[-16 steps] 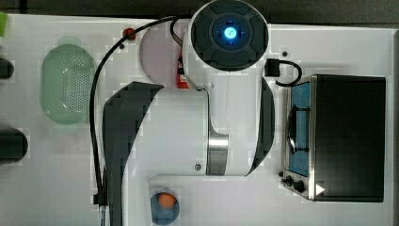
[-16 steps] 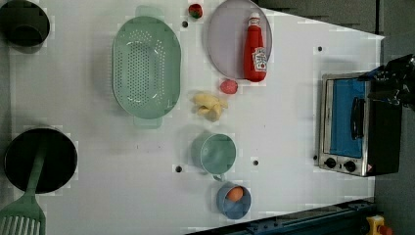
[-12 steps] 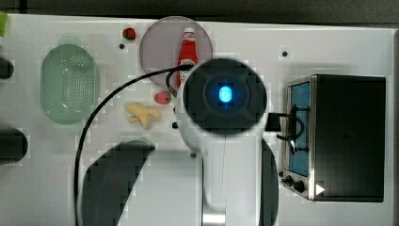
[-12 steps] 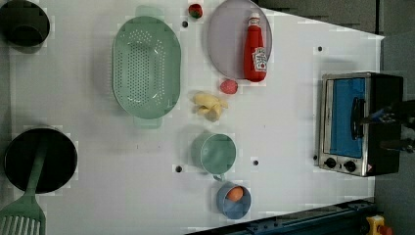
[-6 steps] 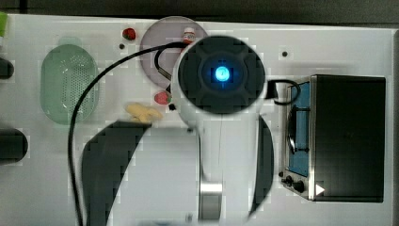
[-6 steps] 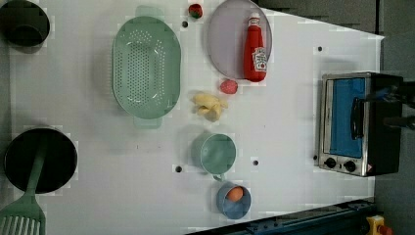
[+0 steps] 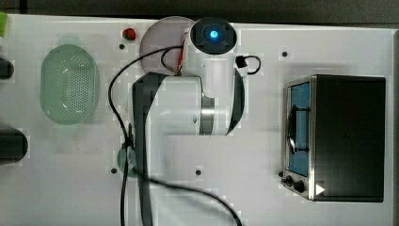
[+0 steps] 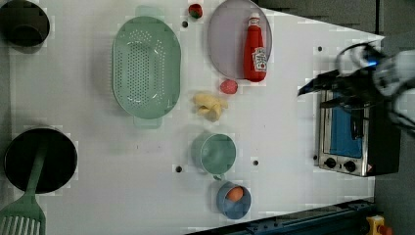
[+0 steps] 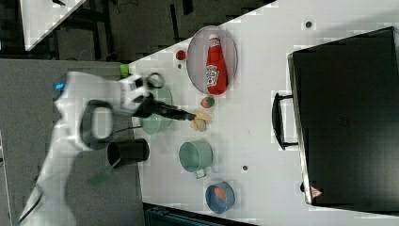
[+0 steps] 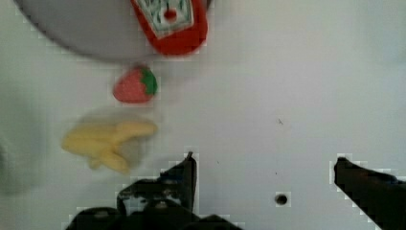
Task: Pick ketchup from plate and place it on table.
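On plate [image 8: 227,44]: ketchup [image 8: 255,51] lying flat | top view: arm hides it | wrist view: gripper [image 10: 263,184] wide open, empty

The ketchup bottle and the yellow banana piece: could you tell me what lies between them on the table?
In the left view, a strawberry lies on the table between the ketchup and the banana piece, just off the plate rim.

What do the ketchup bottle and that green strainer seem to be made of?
The ketchup bottle looks like glossy red plastic with a white cap and a printed label; it could be a toy. The green colander appears to be matte moulded plastic, judging by its even pale colour and neat rows of small holes. Neither can be confirmed by sight alone.
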`<state>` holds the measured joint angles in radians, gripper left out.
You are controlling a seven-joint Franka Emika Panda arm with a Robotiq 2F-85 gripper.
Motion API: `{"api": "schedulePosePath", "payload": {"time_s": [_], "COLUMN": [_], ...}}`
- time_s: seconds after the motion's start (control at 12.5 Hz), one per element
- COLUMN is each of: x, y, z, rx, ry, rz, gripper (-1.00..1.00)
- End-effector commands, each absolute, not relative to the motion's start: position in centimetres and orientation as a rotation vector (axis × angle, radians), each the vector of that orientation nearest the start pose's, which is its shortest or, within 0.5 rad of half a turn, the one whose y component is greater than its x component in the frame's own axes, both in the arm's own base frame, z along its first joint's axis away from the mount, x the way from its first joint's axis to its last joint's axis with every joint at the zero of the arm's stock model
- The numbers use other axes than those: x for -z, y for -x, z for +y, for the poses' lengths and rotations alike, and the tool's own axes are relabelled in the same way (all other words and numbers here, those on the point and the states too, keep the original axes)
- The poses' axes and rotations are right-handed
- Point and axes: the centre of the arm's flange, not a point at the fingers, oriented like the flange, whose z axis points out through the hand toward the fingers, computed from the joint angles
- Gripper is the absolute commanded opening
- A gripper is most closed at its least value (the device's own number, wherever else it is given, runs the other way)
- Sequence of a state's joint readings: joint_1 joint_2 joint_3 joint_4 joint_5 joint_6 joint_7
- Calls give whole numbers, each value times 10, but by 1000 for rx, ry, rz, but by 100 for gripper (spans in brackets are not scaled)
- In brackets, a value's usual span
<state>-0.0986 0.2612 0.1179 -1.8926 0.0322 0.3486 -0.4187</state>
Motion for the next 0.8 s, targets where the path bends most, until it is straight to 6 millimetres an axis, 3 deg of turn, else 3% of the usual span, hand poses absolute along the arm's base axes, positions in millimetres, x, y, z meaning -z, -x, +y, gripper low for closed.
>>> {"api": "schedulePosePath", "payload": {"time_s": [0.08,0.4,0.8], "x": [-362,-313,-256], "y": [-603,-625,-650], "z": [33,39,43], "rx": [-217,-184,-107], "ry": [3081,3070,3065], "rz": [203,45,34], "gripper": [100,100,100]}}
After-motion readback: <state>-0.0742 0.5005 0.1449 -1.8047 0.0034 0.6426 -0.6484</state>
